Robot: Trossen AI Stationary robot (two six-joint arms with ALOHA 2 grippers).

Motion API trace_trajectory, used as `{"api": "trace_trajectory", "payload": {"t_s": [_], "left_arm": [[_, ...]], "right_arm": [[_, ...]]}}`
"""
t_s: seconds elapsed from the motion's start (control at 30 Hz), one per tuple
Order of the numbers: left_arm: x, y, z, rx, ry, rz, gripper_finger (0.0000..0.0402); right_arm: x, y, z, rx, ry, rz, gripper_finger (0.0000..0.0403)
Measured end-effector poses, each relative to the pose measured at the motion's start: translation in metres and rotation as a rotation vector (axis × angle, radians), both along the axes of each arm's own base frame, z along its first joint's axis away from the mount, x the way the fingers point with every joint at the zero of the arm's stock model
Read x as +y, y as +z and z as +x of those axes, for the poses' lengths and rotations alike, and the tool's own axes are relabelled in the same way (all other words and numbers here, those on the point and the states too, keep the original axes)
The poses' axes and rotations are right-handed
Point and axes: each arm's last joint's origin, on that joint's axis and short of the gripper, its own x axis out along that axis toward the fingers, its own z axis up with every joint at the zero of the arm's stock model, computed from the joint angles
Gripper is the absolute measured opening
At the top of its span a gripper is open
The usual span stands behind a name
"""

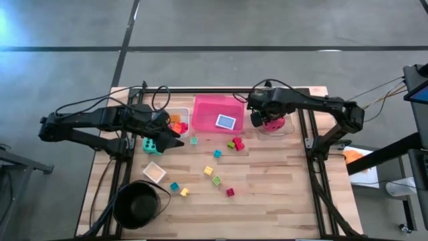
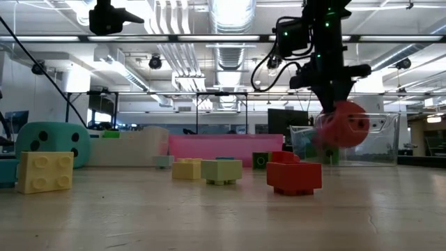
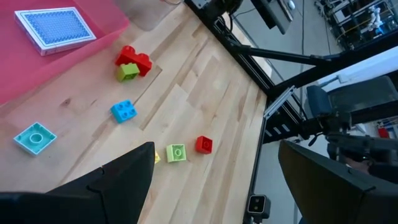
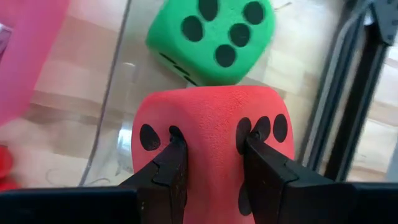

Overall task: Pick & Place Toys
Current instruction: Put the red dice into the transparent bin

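Observation:
A red dotted die (image 4: 211, 118) hangs over the clear tray (image 1: 289, 128) at the table's far right, with my right gripper (image 1: 266, 120) shut on it. A green die (image 4: 208, 37) lies inside that tray, under the red one. My left gripper (image 1: 175, 134) hovers open above the table's left part, close to the teal die (image 1: 152, 145), which rests on the wood. Small bright blocks (image 1: 215, 171) lie scattered over the middle of the table. A blue card (image 1: 226, 122) lies in the pink tray (image 1: 207, 107). My right gripper pinches the red die's two opposite dotted faces (image 4: 249, 134) between its two fingers (image 4: 171, 165), coming steeply from above. The soft die is dented in where the fingers press. In the low view the die (image 2: 341, 125) hangs clear of the tray's floor.
A white tray (image 1: 185, 112) with several blocks stands left of the pink tray. A small white tray (image 1: 154, 172) and a black round bowl (image 1: 139, 204) sit near the front left. The black frame rails (image 1: 311, 154) run along both table sides.

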Motion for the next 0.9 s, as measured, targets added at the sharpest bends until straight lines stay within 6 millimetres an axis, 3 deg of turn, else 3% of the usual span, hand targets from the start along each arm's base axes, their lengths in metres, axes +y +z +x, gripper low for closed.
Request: {"api": "trace_trajectory", "payload": {"t_s": [0.57, 0.9], "left_arm": [[0.0, 0.0, 0.0, -0.001, 0.008, 0.01, 0.0342], [0.001, 0.0, 0.0, 0.0, 0.02, 0.017, 0.0342]], "right_arm": [[0.002, -0.038, 0.0, -0.085, -0.005, 0.021, 0.0111], [0.0, -0.032, 0.005, -0.119, -0.002, 0.016, 0.0111]]}}
